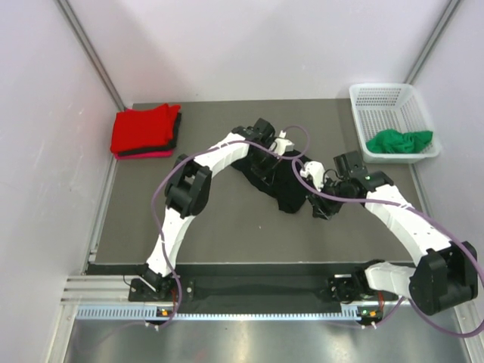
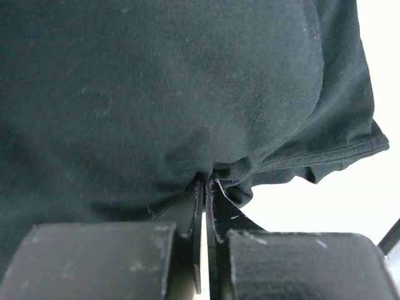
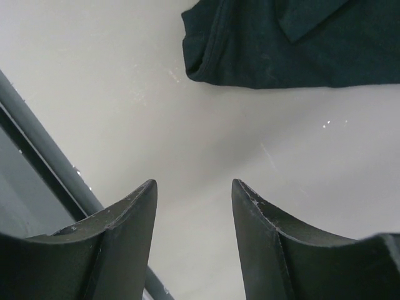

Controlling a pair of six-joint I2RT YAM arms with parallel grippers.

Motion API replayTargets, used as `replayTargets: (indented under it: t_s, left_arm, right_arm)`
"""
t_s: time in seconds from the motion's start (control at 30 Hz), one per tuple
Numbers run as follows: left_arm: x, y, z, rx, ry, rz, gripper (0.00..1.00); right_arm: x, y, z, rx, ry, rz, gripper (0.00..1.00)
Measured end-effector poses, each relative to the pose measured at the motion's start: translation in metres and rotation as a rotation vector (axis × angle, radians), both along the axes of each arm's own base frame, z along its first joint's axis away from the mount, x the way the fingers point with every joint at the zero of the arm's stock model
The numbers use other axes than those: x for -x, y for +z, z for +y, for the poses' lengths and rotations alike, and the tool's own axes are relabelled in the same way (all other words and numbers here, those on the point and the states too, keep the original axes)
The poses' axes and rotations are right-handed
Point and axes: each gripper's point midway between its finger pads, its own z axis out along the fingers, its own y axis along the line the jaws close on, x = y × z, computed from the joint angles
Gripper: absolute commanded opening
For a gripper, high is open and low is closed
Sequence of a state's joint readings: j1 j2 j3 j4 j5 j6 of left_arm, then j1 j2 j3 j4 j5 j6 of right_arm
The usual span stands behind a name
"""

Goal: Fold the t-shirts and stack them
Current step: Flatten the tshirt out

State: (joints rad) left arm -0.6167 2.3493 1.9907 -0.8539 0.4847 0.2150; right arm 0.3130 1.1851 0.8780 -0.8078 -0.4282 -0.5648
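Three stacked: red shirt [image 1: 144,128] on black shirt on pink shirt [image 1: 155,155], left of the left claw [image 2: 205,182], which pinches another black shirt [image 2: 156,94]; right claw [image 3: 194,200] gapes empty; green shirt [image 1: 399,141] lies unfolded.

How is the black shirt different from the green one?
The black t-shirt lies on the table, the green t-shirt sits in the white basket. The left gripper pinches the black t-shirt; nothing touches the green t-shirt. Both are crumpled, not folded.

Grey table [image 1: 227,234], seemingly white walls [image 1: 265,45]
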Motion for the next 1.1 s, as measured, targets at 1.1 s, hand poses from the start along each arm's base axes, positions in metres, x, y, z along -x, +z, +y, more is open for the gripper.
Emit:
replayTargets:
  t_s: [1.1]
  left_arm:
    - [-0.139, 0.138, 0.133, -0.105, 0.351, -0.51, 0.0]
  right_arm:
    - [-0.054, -0.067, 0.115, -0.019, 0.16, 0.199, 0.55]
